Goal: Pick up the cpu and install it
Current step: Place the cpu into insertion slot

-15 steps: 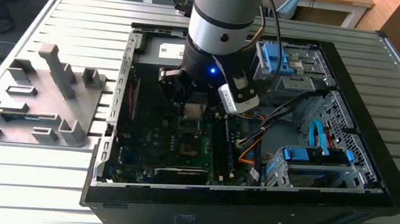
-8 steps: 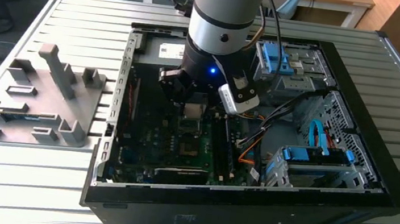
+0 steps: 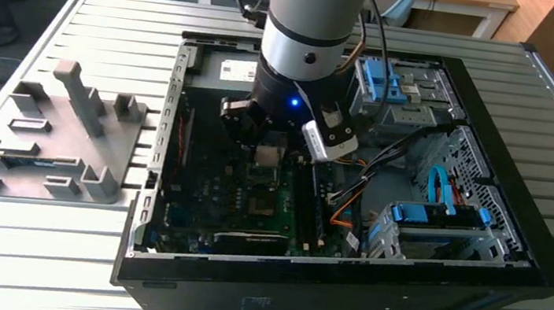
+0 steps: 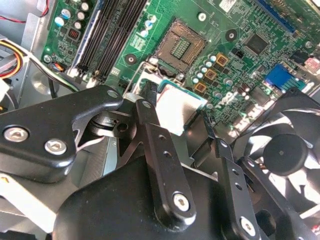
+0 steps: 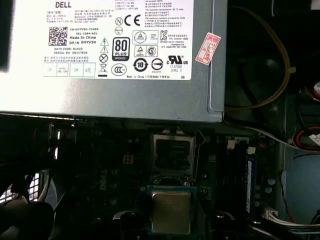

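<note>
The cpu (image 5: 171,212), a small square chip with a dull silver-tan face and a green rim, hangs just above the motherboard. In the second wrist view my gripper (image 4: 176,111) is shut on the cpu (image 4: 175,102), with one black finger (image 4: 149,117) on each side. The empty cpu socket (image 5: 173,152) with its metal frame lies on the board a short way from the chip, away from the power supply, and appears again in the second wrist view as the socket (image 4: 180,47). In the exterior view the gripper (image 3: 268,155) reaches down into the open computer case (image 3: 518,256) over the green motherboard (image 3: 250,199).
A big grey power supply box (image 5: 100,60) with a white label stands near the socket. Black memory slots (image 4: 110,35) run beside it, and a case fan (image 4: 287,150) sits close to the fingers. Blue drive cages (image 3: 428,217) and cables fill the exterior view's right; a grey parts fixture (image 3: 57,136) lies on the left.
</note>
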Robot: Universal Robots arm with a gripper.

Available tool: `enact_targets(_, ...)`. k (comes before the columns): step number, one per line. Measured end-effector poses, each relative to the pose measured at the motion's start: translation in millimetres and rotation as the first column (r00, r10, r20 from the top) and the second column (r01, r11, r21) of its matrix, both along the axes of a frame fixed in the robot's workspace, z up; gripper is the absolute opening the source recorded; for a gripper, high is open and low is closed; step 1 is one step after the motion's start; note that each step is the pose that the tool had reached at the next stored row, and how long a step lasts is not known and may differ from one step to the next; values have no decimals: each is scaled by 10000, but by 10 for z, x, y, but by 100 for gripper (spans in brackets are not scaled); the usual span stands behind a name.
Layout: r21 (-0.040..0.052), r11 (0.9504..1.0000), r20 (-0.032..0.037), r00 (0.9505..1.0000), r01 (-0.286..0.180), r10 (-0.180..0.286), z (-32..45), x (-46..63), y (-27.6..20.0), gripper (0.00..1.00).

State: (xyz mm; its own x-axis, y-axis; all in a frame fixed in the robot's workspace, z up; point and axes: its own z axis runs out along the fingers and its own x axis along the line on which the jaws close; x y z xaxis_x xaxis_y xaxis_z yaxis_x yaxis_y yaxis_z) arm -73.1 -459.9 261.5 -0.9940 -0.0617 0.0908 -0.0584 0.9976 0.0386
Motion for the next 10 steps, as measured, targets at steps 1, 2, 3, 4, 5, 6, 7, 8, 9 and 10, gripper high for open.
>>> enact_targets(1,1,10000,0,10000,1,-1,-9,0,0,47)
enact_targets(2,0,10000,0,10000,1,-1,-19,1,0,47)
enact_targets(3,-1,10000,0,10000,1,-1,-29,2,0,47)
enact_targets(4,-1,10000,0,10000,1,-1,-37,3,0,47)
enact_targets(5,-1,10000,0,10000,1,-1,-45,3,0,47)
enact_targets(6,-1,10000,0,10000,0,0,-50,3,0,47)
enact_targets(7,-1,10000,-1,10000,0,0,-54,3,0,47)
enact_targets(8,-2,10000,-1,10000,1,-1,-57,3,0,47)
enact_targets(9,-3,10000,-1,10000,0,0,-59,3,0,47)
enact_targets(10,-3,10000,-1,10000,0,0,-62,3,0,47)
